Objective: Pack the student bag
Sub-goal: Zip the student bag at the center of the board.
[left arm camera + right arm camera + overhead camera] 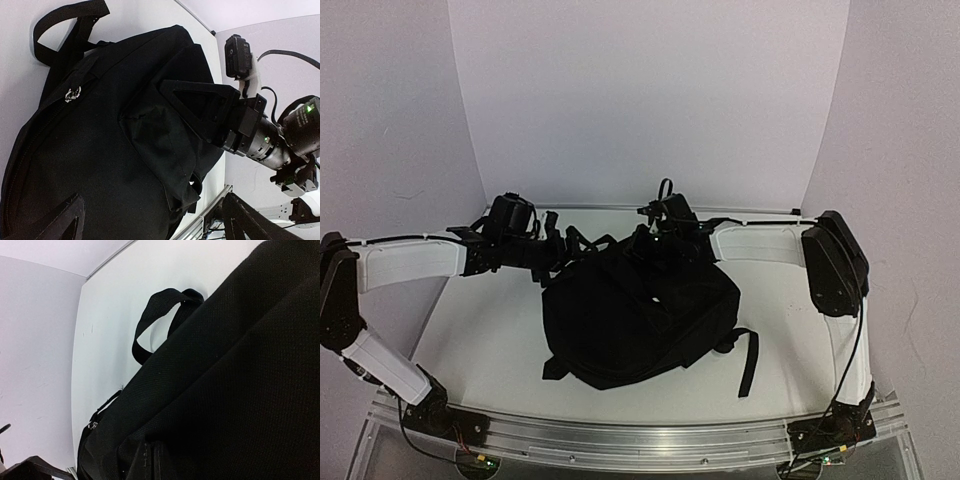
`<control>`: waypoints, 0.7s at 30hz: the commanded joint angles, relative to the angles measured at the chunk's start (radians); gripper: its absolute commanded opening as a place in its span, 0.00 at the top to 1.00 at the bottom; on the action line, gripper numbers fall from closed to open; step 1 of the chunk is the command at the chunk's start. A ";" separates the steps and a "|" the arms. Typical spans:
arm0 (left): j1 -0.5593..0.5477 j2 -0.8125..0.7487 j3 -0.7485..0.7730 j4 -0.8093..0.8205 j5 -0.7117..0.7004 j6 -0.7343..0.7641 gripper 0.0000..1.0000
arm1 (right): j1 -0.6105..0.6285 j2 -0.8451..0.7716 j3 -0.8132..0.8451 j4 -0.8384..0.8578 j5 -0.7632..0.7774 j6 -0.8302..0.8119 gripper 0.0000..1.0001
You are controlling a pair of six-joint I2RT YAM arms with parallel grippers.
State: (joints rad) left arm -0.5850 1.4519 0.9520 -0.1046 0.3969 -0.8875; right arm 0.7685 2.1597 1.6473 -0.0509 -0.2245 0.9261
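Note:
The student bag [640,320], a big black backpack, lies in the middle of the white table with a shoulder strap [748,360] trailing to the right. My left gripper [555,252] hovers at its far left corner. In the left wrist view the left gripper [152,215] stands open, its fingers [60,220] wide over the bag's fabric [100,165] near a silver zipper pull [72,93]. My right gripper [652,248] is at the bag's far edge, where the right gripper [170,95] is shut on a raised fold. In the right wrist view its closed fingertips show against the black fabric [225,390].
The bag's carry handle [160,315] loops up at its far end. An aluminium rail [640,440] runs along the table's near edge by both arm bases. White walls close in the back and sides. Bare table [480,330] lies left of the bag.

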 commanded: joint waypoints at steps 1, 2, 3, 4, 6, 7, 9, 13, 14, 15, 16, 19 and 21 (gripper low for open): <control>0.005 0.056 -0.009 0.076 0.015 0.000 0.05 | 0.002 -0.089 -0.041 0.043 0.017 0.011 1.00; 0.005 0.070 -0.009 0.082 0.014 -0.001 0.05 | 0.002 -0.107 -0.055 0.049 0.018 0.012 1.00; 0.005 0.085 -0.009 0.084 0.010 -0.001 0.05 | 0.002 -0.125 -0.070 0.070 0.019 0.014 1.00; 0.005 0.092 -0.009 0.085 0.006 -0.002 0.05 | 0.002 -0.144 -0.088 0.083 0.019 0.015 1.00; 0.005 0.104 -0.012 0.083 -0.008 -0.004 0.05 | 0.003 -0.182 -0.127 0.107 0.019 0.015 1.00; 0.005 0.107 -0.015 0.081 -0.016 -0.003 0.05 | 0.003 -0.203 -0.148 0.118 0.020 0.015 1.00; 0.006 0.105 -0.022 0.075 -0.032 0.000 0.05 | 0.003 -0.237 -0.185 0.129 0.022 0.012 1.00; 0.007 0.101 -0.024 0.041 -0.056 0.015 0.05 | 0.003 -0.272 -0.233 0.132 0.022 0.008 1.00; 0.007 0.101 -0.023 0.034 -0.060 0.019 0.05 | 0.003 -0.277 -0.244 0.133 0.023 0.009 1.00; 0.007 0.102 -0.023 0.029 -0.061 0.022 0.04 | 0.004 -0.281 -0.255 0.134 0.025 0.010 1.00; 0.007 0.102 -0.022 0.023 -0.063 0.023 0.04 | 0.004 -0.282 -0.266 0.135 0.025 0.010 1.00; 0.007 0.101 -0.021 0.021 -0.065 0.023 0.04 | 0.003 -0.287 -0.290 0.138 0.023 0.013 1.00; 0.007 0.097 -0.009 0.030 -0.054 0.033 0.04 | 0.003 -0.289 -0.303 0.140 0.018 0.013 1.00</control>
State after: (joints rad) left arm -0.5854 1.5600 0.9333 -0.0704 0.3711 -0.8864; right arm 0.7757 1.9259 1.3718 0.0675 -0.2222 0.9374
